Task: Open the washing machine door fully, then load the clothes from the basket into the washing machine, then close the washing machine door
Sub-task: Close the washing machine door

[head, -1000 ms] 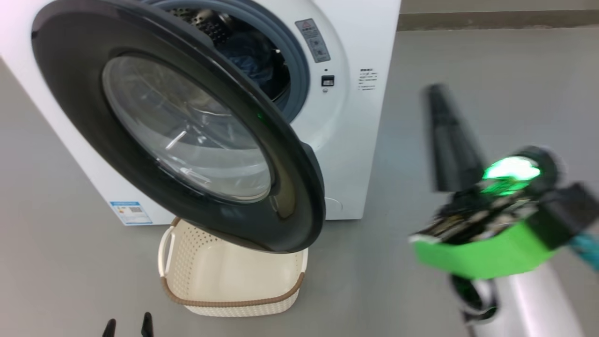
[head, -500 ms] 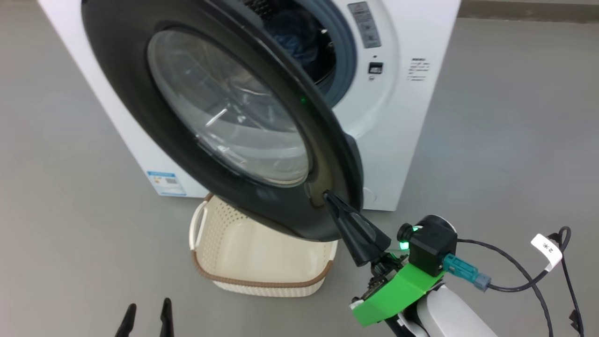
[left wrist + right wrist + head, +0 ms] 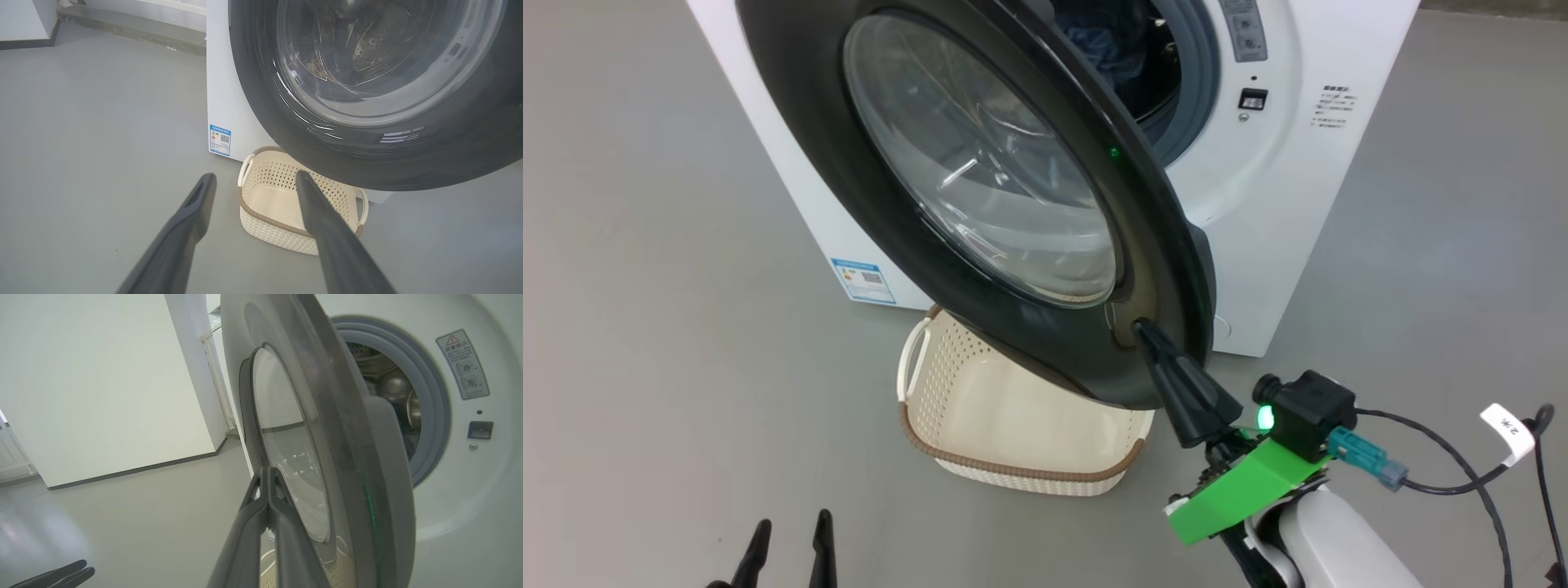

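Plainly, the closing step is in hand: the clothes (image 3: 1107,41) lie as a dark bluish bundle inside the drum of the washing machine (image 3: 1274,204), and what shows of the basket (image 3: 1013,469) on the floor below looks empty. The washing machine door (image 3: 980,163) stands partly open, swung out over the basket. The right gripper (image 3: 1147,331) has its two fingers pressed together with nothing between them, and its tip touches the outer face of the door low on the glossy black rim, close to the free edge.

The main risk is slip. A narrow closed tip on a smooth, curved rim has little purchase, so a push that is not square to the surface could skate off past the edge. The gripper would then end up between door and machine front, where it could be pinched. A push that stops short would probably leave the latch uncaught and the door ajar. Whether any fabric lies across the grey seal (image 3: 437,416) cannot be told; if it does, it could jam the closure. The left gripper (image 3: 255,177) hangs low with its fingers apart and empty, near the basket and clear of the door.
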Available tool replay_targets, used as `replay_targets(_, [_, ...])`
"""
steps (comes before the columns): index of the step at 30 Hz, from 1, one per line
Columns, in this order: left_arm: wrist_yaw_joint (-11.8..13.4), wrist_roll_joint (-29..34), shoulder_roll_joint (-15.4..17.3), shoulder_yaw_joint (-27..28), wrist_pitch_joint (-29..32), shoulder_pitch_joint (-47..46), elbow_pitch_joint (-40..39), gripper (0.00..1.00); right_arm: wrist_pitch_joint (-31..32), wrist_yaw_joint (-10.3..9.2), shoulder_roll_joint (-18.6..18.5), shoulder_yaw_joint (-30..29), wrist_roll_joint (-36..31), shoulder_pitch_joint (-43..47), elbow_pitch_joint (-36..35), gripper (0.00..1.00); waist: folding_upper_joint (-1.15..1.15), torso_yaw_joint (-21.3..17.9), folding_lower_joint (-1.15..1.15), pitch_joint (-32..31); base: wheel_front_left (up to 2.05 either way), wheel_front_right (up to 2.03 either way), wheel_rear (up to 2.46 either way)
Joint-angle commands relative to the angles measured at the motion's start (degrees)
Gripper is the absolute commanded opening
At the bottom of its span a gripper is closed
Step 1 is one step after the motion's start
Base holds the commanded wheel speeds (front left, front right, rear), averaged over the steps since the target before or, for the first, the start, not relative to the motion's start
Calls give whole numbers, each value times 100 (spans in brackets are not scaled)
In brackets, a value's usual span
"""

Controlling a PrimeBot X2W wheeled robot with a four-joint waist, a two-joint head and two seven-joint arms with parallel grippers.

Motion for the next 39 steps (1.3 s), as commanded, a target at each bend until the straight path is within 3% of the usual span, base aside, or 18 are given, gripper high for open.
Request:
replay_targets(1, [40, -45, 30, 147, -60, -238, -115, 100, -27, 9, 83, 48, -45, -65, -110, 0, 0, 49, 0, 59, 0, 0, 0])
replay_targets(19, [145, -336, 30, -69, -60, -584, -131, 100, -27, 9, 83, -507, -413, -356, -31, 0, 0, 264, 0, 736, 0, 0, 0])
replay_targets(39, [179, -562, 30, -298, -60, -827, -236, 100, -27, 9, 44, -1057, -879, -1096, -148, 0, 0, 213, 0, 1417, 0, 0, 0])
